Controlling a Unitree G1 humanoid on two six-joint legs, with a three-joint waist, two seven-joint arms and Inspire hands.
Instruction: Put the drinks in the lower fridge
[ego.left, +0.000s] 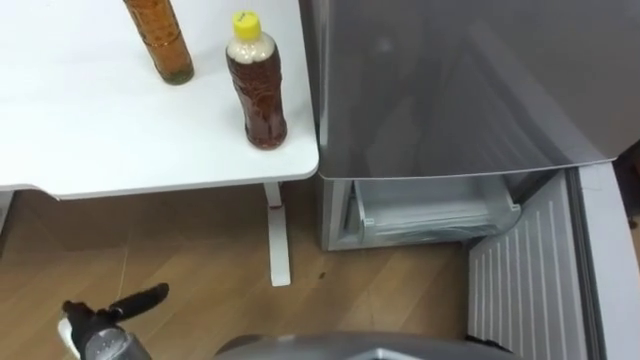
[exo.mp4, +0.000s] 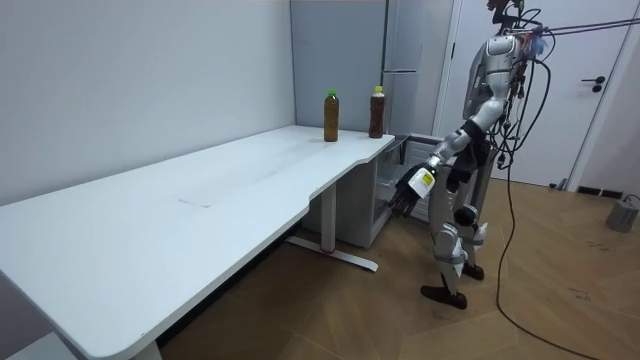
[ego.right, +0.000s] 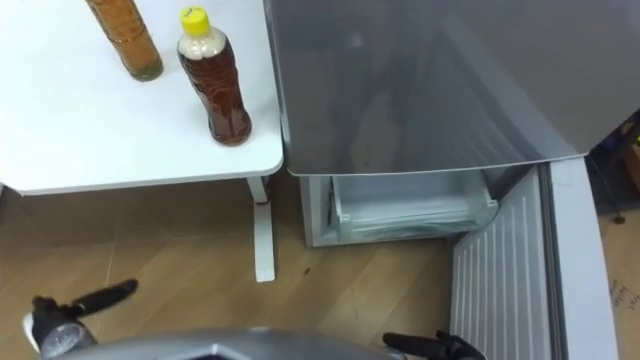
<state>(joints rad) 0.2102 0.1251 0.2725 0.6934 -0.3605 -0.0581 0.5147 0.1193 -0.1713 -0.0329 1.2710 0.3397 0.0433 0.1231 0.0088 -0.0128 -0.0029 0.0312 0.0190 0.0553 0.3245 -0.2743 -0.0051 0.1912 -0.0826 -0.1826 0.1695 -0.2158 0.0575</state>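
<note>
In the left eye view a smooth white table carries two clear plastic drinks. The waisted yellow-capped bottle of dark tea stands near the corner, and the amber bottle stands behind it, apart. Just beside the table is the matte grey fridge, its lower door swung open, ribbed inside, baring a frosted translucent drawer. The left hand hangs low over the wood-plank floor, dark fingers straight, holding nothing. The right eye view adds the right hand at the bottom edge, fingers stretched out, empty. In the room view the robot stands at the table's end facing the fridge, and both bottles are upright on the tabletop.
</note>
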